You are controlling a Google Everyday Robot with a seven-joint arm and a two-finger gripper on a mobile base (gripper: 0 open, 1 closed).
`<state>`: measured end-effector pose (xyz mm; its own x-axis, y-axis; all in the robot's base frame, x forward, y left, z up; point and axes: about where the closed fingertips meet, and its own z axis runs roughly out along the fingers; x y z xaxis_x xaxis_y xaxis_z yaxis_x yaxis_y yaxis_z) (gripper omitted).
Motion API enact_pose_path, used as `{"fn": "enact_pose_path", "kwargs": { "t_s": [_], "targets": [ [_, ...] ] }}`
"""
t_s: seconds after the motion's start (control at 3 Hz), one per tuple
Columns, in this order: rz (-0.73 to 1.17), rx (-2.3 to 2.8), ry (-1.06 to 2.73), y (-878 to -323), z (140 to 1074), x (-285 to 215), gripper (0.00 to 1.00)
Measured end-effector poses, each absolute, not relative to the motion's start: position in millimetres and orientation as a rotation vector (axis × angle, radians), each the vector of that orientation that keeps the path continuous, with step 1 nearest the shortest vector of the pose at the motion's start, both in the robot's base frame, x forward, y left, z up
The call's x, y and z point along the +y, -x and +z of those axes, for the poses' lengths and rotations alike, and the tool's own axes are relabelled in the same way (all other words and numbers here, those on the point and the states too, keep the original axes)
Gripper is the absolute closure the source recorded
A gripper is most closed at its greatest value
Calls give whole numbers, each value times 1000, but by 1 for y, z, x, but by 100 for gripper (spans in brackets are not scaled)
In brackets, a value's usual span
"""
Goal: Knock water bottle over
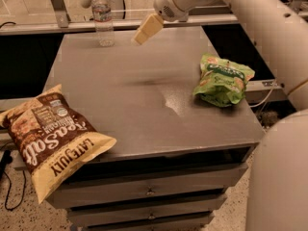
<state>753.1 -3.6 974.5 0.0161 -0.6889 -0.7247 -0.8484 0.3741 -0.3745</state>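
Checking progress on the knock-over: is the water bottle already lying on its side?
No, the water bottle stands upright at the far edge of the table, with the gripper in the air beside it, not touching.

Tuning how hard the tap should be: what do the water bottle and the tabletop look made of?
Water bottle: likely thin clear plastic; its ribbed wall is see-through. Tabletop: smooth grey, perhaps metal or laminate; a dull sheen shows mid-surface. The end effector, beige and matte, possibly plastic, hovers over the far edge, apart from the bottle.
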Motion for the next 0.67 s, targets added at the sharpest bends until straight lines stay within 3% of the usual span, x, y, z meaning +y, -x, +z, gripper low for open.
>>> {"fn": "enact_pose_path", "kwargs": {
  "t_s": [0.67],
  "targets": [
    [390,1715,961,-849,958,65,0]
  ]
}}
